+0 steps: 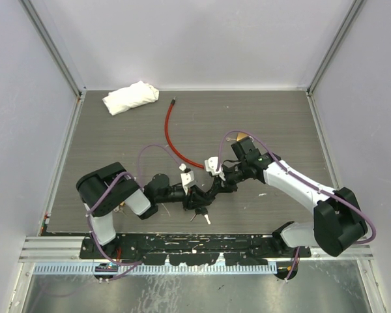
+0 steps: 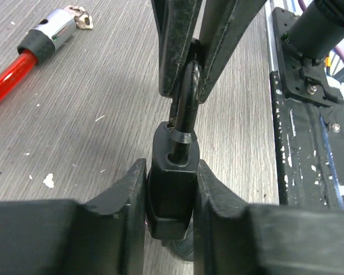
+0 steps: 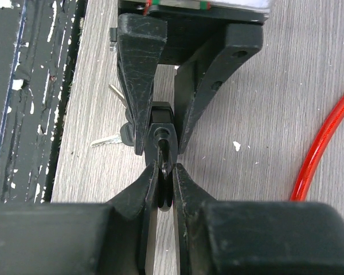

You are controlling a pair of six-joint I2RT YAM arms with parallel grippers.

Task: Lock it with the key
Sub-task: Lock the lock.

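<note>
The padlock (image 2: 172, 189) sits low over the table's near middle, held between both arms. The left gripper (image 2: 171, 179) is clamped on the black body, one finger on each flat side. The shackle (image 2: 187, 97) points away from it towards the right arm. The right gripper (image 3: 167, 182) is pinched on the shackle's loop, fingers pressed to either side of the bar. The two grippers meet tip to tip, nearly in line.

A bunch of keys (image 3: 116, 137) lies just beside the lock body on its near side, with silver blades fanned over the table. Whether one sits in the keyhole cannot be told.

A red cable (image 1: 170, 134) curves over the table (image 1: 267, 124) from the far middle towards the grippers. Its metal end (image 2: 57, 31) rests on the surface a little beyond the lock, apart from it. A crumpled white cloth (image 1: 130, 96) lies at the far left corner.

The table top is dark grey with a fine wood grain, flecked with small pale chips. Along its near edge runs a black base plate (image 1: 182, 244) with worn, chipped paint, carrying both arm bases. Plain pale walls (image 1: 202, 39) close in the far side and both flanks, with aluminium posts (image 1: 52, 45) slanting up from the far corners.
</note>
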